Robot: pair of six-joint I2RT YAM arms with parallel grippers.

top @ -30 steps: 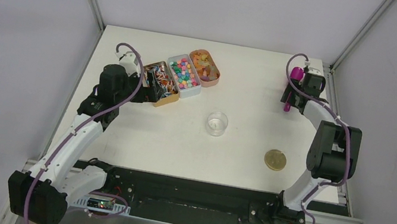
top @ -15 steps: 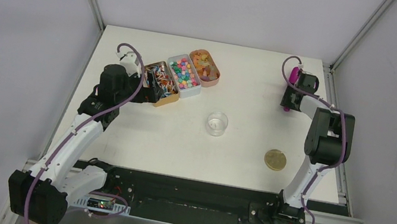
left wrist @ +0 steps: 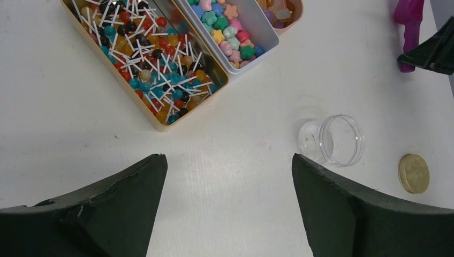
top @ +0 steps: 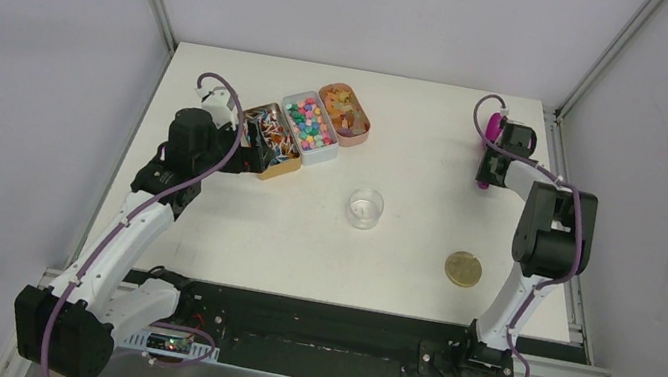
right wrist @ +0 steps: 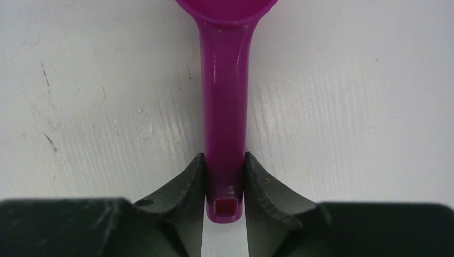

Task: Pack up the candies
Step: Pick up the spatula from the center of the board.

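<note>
The right arm is bending toward the far right of the desk (right wrist: 348, 107), its gripper (right wrist: 225, 160) pinching the handle end of a purple scoop (right wrist: 225, 80) that is lying flat there. The left arm is leaning forward, its gripper (left wrist: 227, 160) gaping wide above bare desk, near the tan tin (left wrist: 159, 126) holding the candies (left wrist: 150, 59).

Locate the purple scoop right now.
The scoop lies at the far right of the table near the back edge in the top view, handle pinched in the right hand, beyond the gold disc.
</note>
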